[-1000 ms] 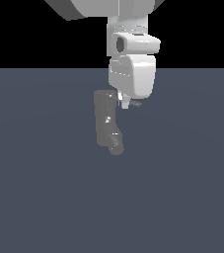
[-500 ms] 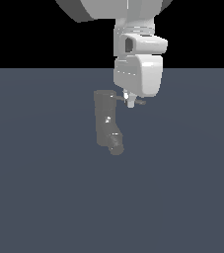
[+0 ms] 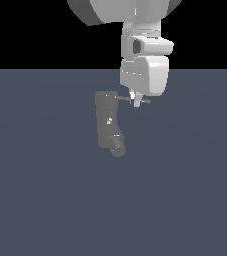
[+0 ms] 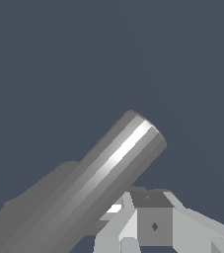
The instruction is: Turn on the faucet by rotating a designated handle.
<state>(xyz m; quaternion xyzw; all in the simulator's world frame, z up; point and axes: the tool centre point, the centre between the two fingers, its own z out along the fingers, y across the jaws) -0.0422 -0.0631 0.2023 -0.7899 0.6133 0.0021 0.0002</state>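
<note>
The faucet (image 3: pixel 106 121) is a dark grey upright column with a rounded spout stub (image 3: pixel 117 146) at its lower end. The handle (image 3: pixel 144 101) is a thin grey rod sticking out from the column's top toward the exterior view's right. My gripper (image 3: pixel 134 102) hangs straight down from the white arm, with its fingertips against the rod's middle. In the wrist view the handle (image 4: pixel 108 170) is a large shiny cylinder, and the gripper (image 4: pixel 142 220) lies right beside it. The fingers are pressed together and the rod is not between them.
The faucet stands on a flat dark blue-grey floor (image 3: pixel 45 200) that fills the scene. The big white arm body (image 3: pixel 144 70) looms above the handle. Nothing else shows.
The arm and gripper have shifted slightly to the exterior view's right, staying at handle height. The faucet column has not moved.
</note>
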